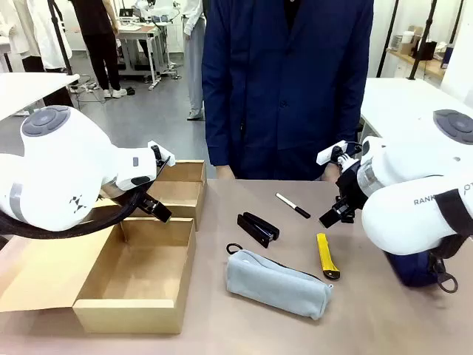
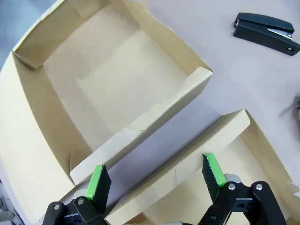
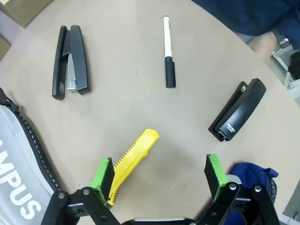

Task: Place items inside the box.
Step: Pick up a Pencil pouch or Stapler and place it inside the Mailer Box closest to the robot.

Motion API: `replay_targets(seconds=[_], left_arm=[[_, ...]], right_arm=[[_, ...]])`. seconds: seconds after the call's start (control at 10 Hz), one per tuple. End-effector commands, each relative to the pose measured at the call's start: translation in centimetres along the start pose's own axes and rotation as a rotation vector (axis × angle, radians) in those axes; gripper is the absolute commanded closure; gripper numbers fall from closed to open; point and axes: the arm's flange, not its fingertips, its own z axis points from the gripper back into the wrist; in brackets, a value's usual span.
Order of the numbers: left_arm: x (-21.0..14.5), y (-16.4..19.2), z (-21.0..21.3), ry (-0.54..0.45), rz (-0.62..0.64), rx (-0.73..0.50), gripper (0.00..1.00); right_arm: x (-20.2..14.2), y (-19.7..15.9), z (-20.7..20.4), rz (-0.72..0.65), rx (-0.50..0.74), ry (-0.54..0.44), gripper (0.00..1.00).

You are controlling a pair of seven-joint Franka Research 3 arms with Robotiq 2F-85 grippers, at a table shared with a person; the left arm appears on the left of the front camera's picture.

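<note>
An open cardboard box (image 1: 171, 275) stands at the front left, its bare inside (image 2: 108, 79) below my left gripper (image 2: 156, 180). That gripper (image 1: 161, 214) is open and hovers over the box's far rim. On the table lie a black stapler (image 1: 257, 228), a black-and-white marker (image 1: 293, 205), a yellow-and-black utility knife (image 1: 327, 256) and a grey "CAMPUS" pouch (image 1: 277, 282). My right gripper (image 1: 330, 217) hangs open above the knife (image 3: 132, 157), with the marker (image 3: 168, 51) and stapler (image 3: 70, 62) beyond it. The navy pouch (image 1: 417, 270) lies partly hidden behind my right arm.
A second cardboard box (image 1: 177, 192) sits behind the first, its wall (image 2: 220, 140) under my left fingers. Another black stapler (image 3: 237, 110) lies near the navy pouch (image 3: 251, 173). A person in a dark blue coat (image 1: 288, 81) stands at the far edge, hands at the table rim.
</note>
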Motion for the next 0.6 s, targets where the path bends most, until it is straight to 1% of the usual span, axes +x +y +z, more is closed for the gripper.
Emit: replay_targets(seconds=[0.0, 0.5], left_arm=[[0.00, 0.00, 0.00, 0.000, 0.000, 0.000, 0.00], [0.00, 0.00, 0.00, 0.000, 0.000, 0.000, 0.00]], right_arm=[[0.00, 0.00, 0.00, 0.000, 0.000, 0.000, 0.00], [0.00, 0.00, 0.00, 0.000, 0.000, 0.000, 0.00]])
